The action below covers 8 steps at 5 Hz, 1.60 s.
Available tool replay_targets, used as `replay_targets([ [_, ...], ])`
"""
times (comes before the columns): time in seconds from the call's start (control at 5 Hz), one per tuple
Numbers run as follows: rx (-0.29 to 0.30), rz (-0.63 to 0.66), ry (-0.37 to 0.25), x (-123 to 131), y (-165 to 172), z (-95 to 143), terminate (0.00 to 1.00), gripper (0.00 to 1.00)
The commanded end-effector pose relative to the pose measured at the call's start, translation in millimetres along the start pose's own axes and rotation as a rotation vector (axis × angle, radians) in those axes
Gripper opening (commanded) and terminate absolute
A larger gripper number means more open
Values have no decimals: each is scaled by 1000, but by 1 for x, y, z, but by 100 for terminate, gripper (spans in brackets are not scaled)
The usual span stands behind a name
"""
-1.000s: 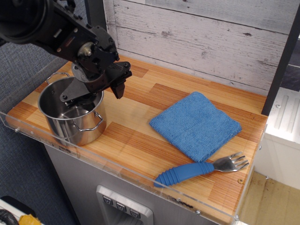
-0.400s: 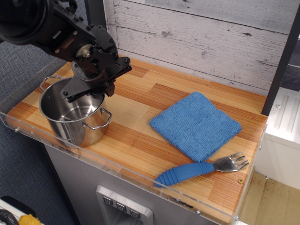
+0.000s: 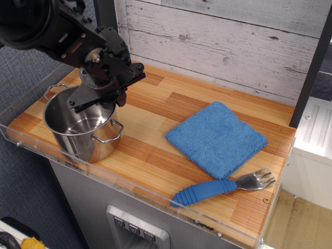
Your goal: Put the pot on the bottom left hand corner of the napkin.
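Note:
The shiny steel pot (image 3: 78, 136) stands upright on the wooden counter (image 3: 166, 106) at the near left, apart from the napkin. Its two wire handles show at the front right and back left. The blue terry napkin (image 3: 216, 137) lies flat to the right of centre, turned like a diamond, with nothing on it. My black gripper (image 3: 115, 98) hangs over the pot's far right rim, and its fingers look closed on that rim. The arm hides the rim's back part.
A fork with a blue ribbed handle (image 3: 220, 188) lies in front of the napkin by the counter's near edge. A low clear plastic guard (image 3: 129, 189) runs along the front and left edges. A whitewashed plank wall stands behind.
The gripper stayed over the pot's far right rim, fingers closing. The pot rotated and shifted slightly. Nothing has changed in the last 0.4 s.

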State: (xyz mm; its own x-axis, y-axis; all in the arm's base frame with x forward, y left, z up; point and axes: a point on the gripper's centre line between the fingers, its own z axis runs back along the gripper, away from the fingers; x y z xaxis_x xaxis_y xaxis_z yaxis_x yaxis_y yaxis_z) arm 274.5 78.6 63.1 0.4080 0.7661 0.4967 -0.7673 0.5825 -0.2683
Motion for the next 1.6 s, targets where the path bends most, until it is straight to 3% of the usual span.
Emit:
replay_targets([
  [0.0, -29, 85, -76, 41, 4, 40, 0, 0],
  [0.4, -102, 206, -213, 103, -4, 101, 0, 0],
  [0.8, -213, 218, -229, 124, -39, 131, 0, 0],
  [1.0, -252, 182, -219, 119, -61, 140, 0, 0],
  [1.2, -308, 109, -179, 91, -87, 146, 0, 0],
  [1.4, -327, 59, -117, 61, -101, 144, 0, 0],
])
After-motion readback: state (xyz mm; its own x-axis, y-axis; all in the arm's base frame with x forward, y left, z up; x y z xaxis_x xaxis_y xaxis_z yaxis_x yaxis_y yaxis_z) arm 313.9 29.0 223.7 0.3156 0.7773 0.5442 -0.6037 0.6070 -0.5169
